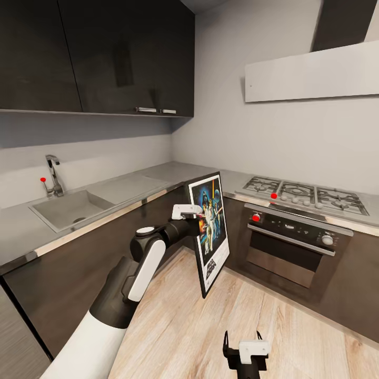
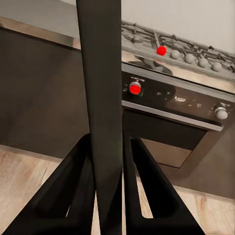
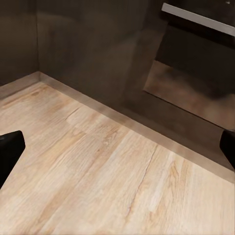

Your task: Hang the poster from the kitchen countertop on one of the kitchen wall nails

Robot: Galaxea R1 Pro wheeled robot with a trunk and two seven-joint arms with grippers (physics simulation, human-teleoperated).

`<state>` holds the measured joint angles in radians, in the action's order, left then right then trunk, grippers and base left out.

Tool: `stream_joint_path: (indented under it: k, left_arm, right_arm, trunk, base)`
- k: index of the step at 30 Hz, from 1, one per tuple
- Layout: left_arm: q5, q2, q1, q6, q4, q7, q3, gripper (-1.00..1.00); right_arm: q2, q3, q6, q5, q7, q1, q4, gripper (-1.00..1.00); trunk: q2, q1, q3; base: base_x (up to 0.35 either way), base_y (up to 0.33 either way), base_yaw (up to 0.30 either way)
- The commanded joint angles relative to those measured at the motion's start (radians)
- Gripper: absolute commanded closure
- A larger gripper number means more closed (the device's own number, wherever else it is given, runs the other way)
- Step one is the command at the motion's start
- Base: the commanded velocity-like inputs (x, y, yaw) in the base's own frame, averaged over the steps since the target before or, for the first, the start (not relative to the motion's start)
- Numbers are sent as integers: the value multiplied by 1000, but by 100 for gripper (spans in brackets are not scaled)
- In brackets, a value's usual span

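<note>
Poster (image 1: pixel 210 226), an upright rectangular print with a thin black frame, a white border and colourful figures on dark blue, hangs in the air in front of the corner of the dark brown lower cabinets, clear of the pale grey L-shaped kitchen countertop (image 1: pixel 131 184). Its lower white band carries a black logo block, too small and slanted to read in the head view; no other writing can be read.

The left gripper (image 1: pixel 197 221) is clamped on the poster's left edge, about a third of the way down. In the left wrist view the poster (image 2: pixel 103 98) shows edge-on as a dark vertical slab, with the 2 black fingers (image 2: pixel 73 191) pressed against it from either side.

The right gripper (image 1: pixel 242 342) hangs low above the light wooden plank floor (image 1: pixel 263 316), fingers spread wide and holding nothing.

Behind the poster sit a steel gas hob (image 1: pixel 305 195) and a built-in oven (image 1: pixel 295 242) with a red-marked knob (image 1: pixel 256 217). An inset sink (image 1: pixel 68 208) with a chrome tap (image 1: pixel 52 176) lies further left.
</note>
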<state>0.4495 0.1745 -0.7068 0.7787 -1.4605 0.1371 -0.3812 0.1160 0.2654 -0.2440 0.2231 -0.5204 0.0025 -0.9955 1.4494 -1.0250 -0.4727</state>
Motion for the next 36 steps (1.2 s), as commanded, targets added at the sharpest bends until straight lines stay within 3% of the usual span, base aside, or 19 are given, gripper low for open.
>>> stream_joint_path:
  k: [1, 11, 15, 20, 21, 23, 27, 31, 33, 36]
  left_arm:
    - [10, 0, -1, 4, -1, 9, -1, 100]
    - [5, 0, -1, 4, 0, 5, 4, 100]
    - [-22, 0, -1, 3, -22, -1, 18, 100]
    - [-34, 0, -1, 2, -30, 2, 7, 100]
    - [-35, 0, -1, 2, -31, 14, 1, 100]
    - [-36, 0, -1, 2, -32, 36, -12, 100]
    - [-37, 0, -1, 2, -33, 71, -69, 100]
    - [-37, 0, -1, 2, -34, 76, -80, 100]
    - [-37, 0, -1, 2, -34, 78, -85, 100]
    - [-36, 0, -1, 2, -35, 79, -86, 100]
  right_arm:
    - [0, 1, 2, 7, -6, 0, 0, -100]
    - [-1, -5, -4, 8, 0, 3, 4, -100]
    - [22, 18, 19, -14, -23, -16, -19, -100]
    - [49, 46, 47, -40, -51, -27, -47, -100]
    - [51, 222, 260, -71, -295, -29, -243, -100]
    - [56, 250, 304, -75, -328, -32, -269, -100]
    - [58, 320, 354, -78, -410, -52, -306, -100]
    - [58, 361, 400, -86, -458, -73, -311, -100]
    - [58, 395, 437, -112, -492, -97, -313, -100]
    - [58, 411, 450, -136, -504, -109, -314, -100]
  trunk:
    - [1, 0, -1]
    - [1, 0, -1]
    - [1, 0, -1]
    - [1, 0, -1]
    - [1, 0, -1]
    - [1, 0, -1]
    - [1, 0, -1]
    - [1, 0, -1]
    - [1, 0, -1]
    - [1, 0, -1]
  base:
    - [0, 0, 0]
    - [0, 0, 0]
    - [0, 0, 0]
    - [0, 0, 0]
    - [0, 0, 0]
    - [0, 0, 0]
    - [0, 0, 0]
    - [0, 0, 0]
    - [0, 0, 0]
    - [0, 0, 0]
